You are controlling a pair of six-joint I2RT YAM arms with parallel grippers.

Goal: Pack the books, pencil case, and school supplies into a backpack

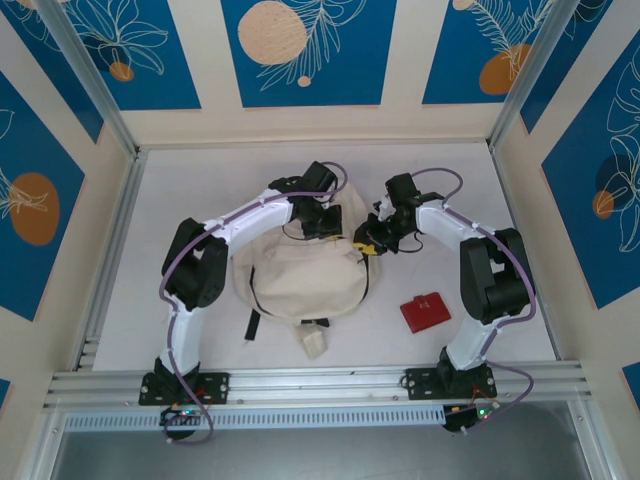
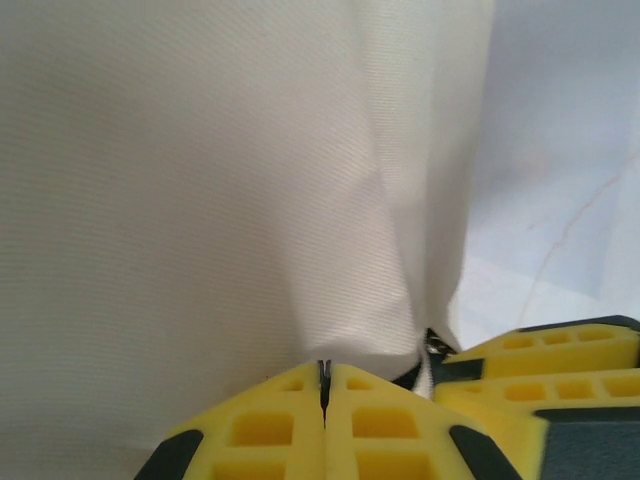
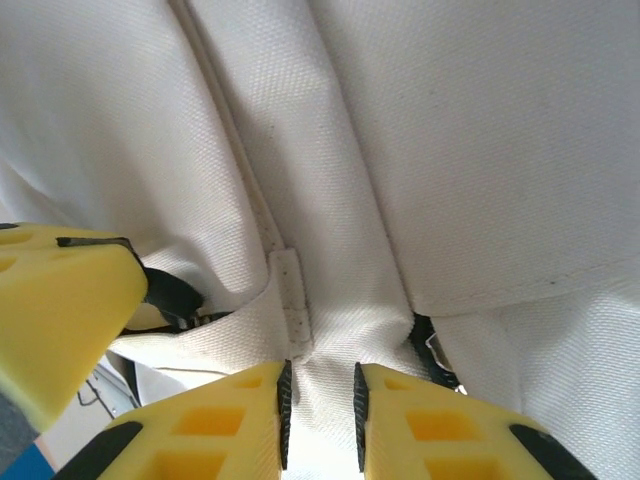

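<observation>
Yellow ribbed fingers (image 2: 270, 430) of the left gripper (image 2: 322, 388) sit closest to the lens in the left wrist view. They are pressed together with only a thin dark seam between them. The cream-white soft fabric backpack (image 2: 200, 200) hangs right against their tips. I cannot tell whether a fold of it is caught in that seam.

From above, the left gripper (image 1: 325, 222) is at the far edge of the backpack (image 1: 300, 280). The backpack lies slumped on the white table (image 1: 150, 220) between the two arms, a little left of centre. Its black straps (image 1: 252, 325) trail toward the near rail.

Just to the right, the right gripper (image 1: 368, 243) meets the same far edge at the bag's right corner, close beside the left one. Its yellow fingers also show at the lower right of the left wrist view (image 2: 540, 370).

In the right wrist view, the right gripper (image 3: 320, 400) has its pads drawn in on either side of a stitched fold of the backpack (image 3: 450, 150). The cloth fills the narrow gap between them, and creases run up from the pinch.

Farther right on the table lies a flat red rectangular case (image 1: 425, 310). It is apart from the bag and near the right arm's lower link.
</observation>
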